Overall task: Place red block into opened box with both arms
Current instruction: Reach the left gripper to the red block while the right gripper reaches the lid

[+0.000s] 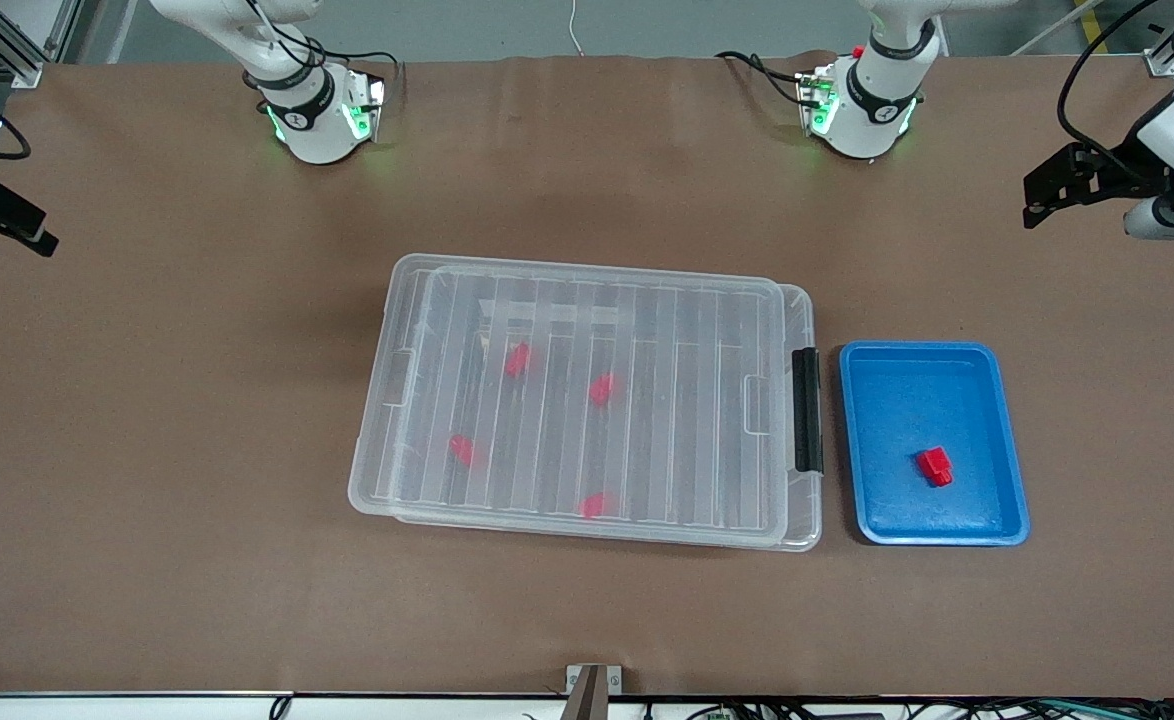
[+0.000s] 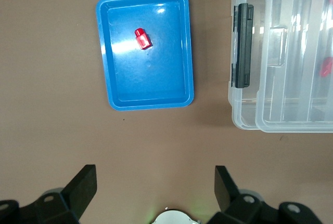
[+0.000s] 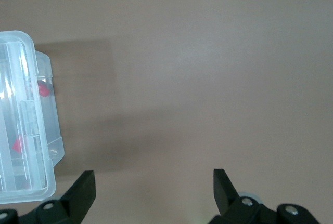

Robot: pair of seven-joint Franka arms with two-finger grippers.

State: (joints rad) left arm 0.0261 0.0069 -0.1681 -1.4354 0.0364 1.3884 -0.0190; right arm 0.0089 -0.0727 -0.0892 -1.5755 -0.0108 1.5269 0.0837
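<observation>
1. Box [image 1: 587,400]: centre of the front frame, a clear shallow bin with its ribbed lid [image 1: 587,330] lying closed on top and a black latch [image 1: 806,410] on the short end toward the blue tray.
2. Four red blocks show blurred through the lid, spread across the middle and lower part of the box.
3. Blue tray [image 1: 877,520]: lower right of the front frame, just beside the latch end of the box, apart from it.
4. Red block [image 1: 935,466]: lies alone in the tray, in its lower half as the front frame shows it.
5. Left gripper [image 2: 156,182]: at the bottom of the left wrist frame, fingers spread wide and empty, over bare table [image 1: 147,450] near the tray.
6. Right gripper [image 3: 153,185]: at the bottom of the right wrist frame, fingers likewise wide and empty, over bare table beside the box's unlatched end.
</observation>
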